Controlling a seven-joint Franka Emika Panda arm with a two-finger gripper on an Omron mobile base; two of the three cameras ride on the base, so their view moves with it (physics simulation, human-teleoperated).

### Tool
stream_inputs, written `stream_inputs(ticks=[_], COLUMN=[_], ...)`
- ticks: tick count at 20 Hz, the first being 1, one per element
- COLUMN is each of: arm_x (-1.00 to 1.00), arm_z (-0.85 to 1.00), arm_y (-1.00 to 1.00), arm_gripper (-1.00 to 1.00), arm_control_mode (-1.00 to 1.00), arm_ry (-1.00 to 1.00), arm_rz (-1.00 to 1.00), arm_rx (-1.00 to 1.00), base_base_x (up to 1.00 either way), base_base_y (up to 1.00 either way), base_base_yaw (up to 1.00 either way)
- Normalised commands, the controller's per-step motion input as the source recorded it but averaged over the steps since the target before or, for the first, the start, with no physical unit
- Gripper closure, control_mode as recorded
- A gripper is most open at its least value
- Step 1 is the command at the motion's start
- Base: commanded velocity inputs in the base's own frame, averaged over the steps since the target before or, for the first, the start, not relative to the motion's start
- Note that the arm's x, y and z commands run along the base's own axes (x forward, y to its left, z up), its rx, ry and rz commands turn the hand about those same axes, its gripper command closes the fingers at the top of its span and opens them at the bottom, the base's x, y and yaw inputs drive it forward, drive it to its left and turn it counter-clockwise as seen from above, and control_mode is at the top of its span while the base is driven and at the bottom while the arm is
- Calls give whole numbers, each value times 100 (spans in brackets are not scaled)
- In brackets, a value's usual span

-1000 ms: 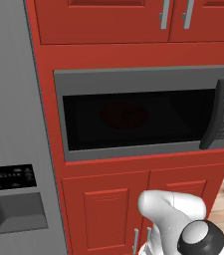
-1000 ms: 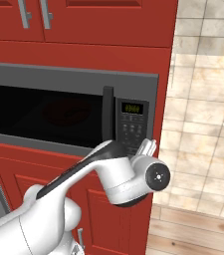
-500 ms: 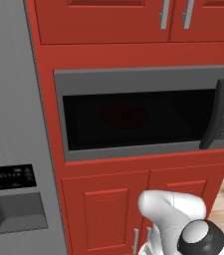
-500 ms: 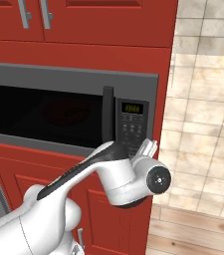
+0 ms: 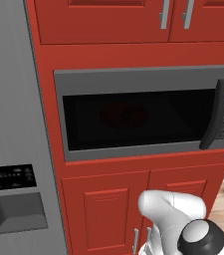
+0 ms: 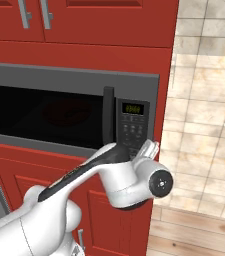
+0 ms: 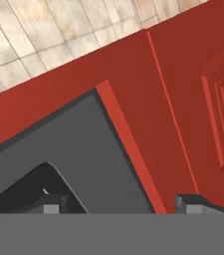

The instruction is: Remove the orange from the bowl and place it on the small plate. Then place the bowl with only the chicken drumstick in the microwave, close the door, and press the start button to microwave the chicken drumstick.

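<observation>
in the left base view the microwave [image 5: 143, 112] sits built into red cabinets, its door [image 5: 133, 119] shut flat, and through the dark glass a faint red round shape shows, likely the bowl [image 5: 126, 113]; whether the drumstick lies in it is too dim to tell. the long curved dark handle [image 5: 213, 115] runs down the door's right edge, and a matte grey fridge stands at the left. in the right base view the white arm reaches up to the keypad [image 6: 134, 132] with its green display, the hand just below and right of the buttons; the fingers themselves show above the wrist. the step in hand looks to be pressing start: one fingertip should meet a single small button squarely and push straight in, as the keys sit close together and a skewed touch could hit a neighbour. in the hand view the two dark fingertips [image 7: 51, 205] stand well apart with nothing between them, released; the gripper [image 7: 121, 206] faces a smooth grey corner of the microwave frame beside glossy red cabinet, with pale tiled wall beyond.
</observation>
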Motion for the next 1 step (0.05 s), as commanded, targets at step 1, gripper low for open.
stream_inputs(ticks=[1], arm_x=[6], arm_z=[19], arm_y=[6], arm_gripper=[-100], arm_control_mode=[-100], arm_ry=[0], arm_rz=[0], arm_rx=[3], base_base_x=[0], base_base_y=[0], base_base_yaw=[0])
